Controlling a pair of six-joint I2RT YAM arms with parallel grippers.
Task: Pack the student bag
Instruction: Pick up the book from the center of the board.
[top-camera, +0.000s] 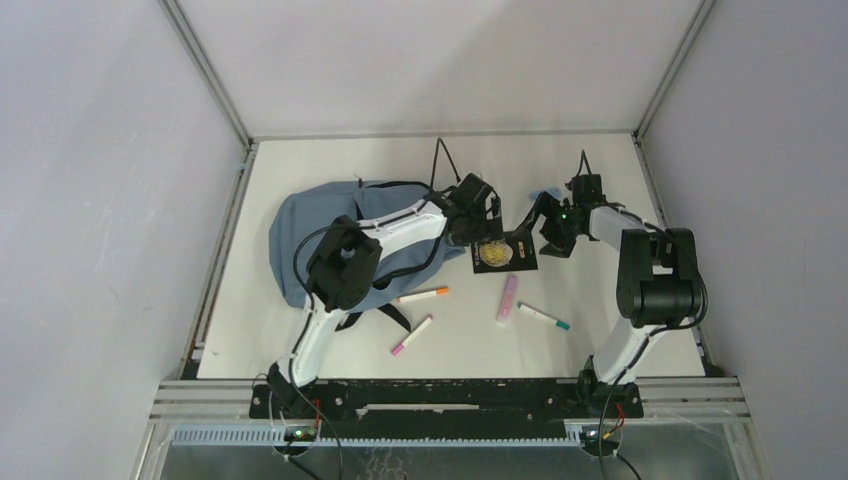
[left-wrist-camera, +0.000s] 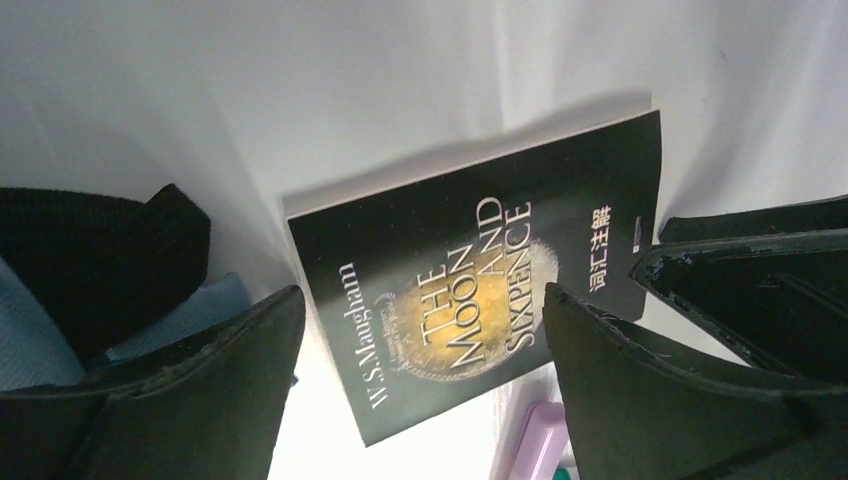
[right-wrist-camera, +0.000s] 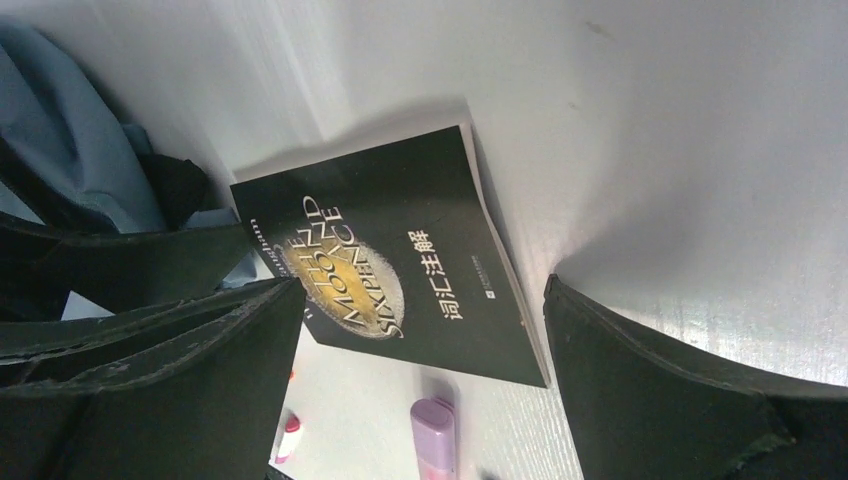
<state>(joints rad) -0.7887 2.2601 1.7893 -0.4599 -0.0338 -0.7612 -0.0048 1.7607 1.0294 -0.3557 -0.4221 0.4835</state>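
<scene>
Packing looks barely begun. The student bag (top-camera: 300, 235) lies on the table's (top-camera: 600, 180) left side, and its opening is hidden under the left arm. Just right of it lies the paperback "The Moon and Sixpence" (top-camera: 495, 256), flat and unheld. The left gripper (left-wrist-camera: 425, 310) and right gripper (right-wrist-camera: 424, 290) hang over it, jaws spread wide, pinching nothing. Nearer lie an orange-capped marker (top-camera: 424, 295), a pink-capped marker (top-camera: 412, 335), a lilac stick (top-camera: 508, 297) and a teal-capped marker (top-camera: 544, 317) — all unpacked. The two grippers crowd each other.

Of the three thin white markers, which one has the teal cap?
The rightmost marker, right of the lilac stick; the orange-capped marker and pink-capped marker lie left of it.
</scene>
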